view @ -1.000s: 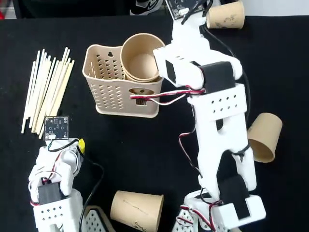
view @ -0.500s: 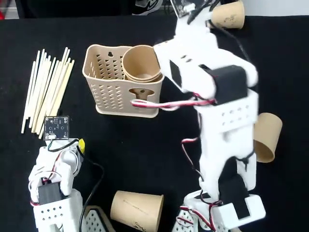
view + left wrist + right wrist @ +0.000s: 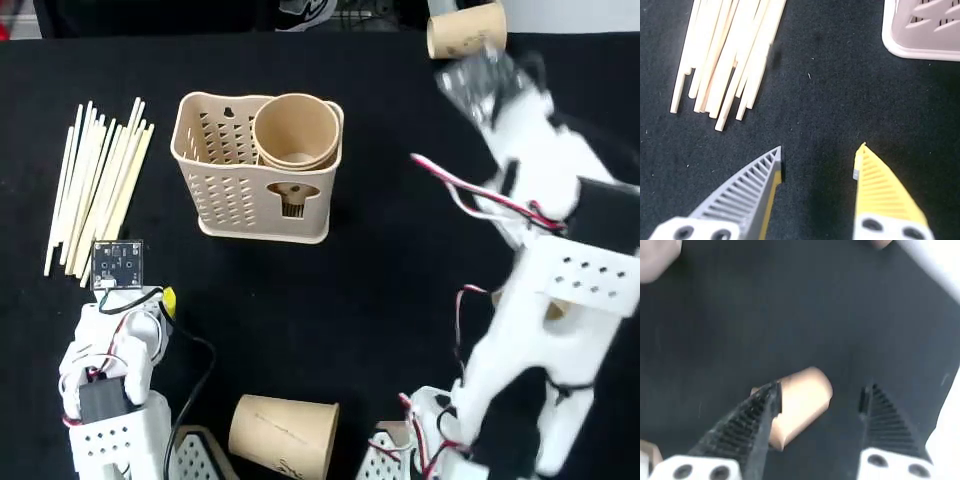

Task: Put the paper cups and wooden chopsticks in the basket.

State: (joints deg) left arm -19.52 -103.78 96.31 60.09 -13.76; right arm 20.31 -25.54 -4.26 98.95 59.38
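Right arm (image 3: 575, 275) aside, cup (image 3: 805, 395) below jaws

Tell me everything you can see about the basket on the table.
The basket is beige and plastic-looking, with rounded corners, walls full of small slots and a handle opening in the front wall. It stands upright on the black table. Nested paper cups sit mouth-up in its right end. The chopsticks lie apart, to its left.
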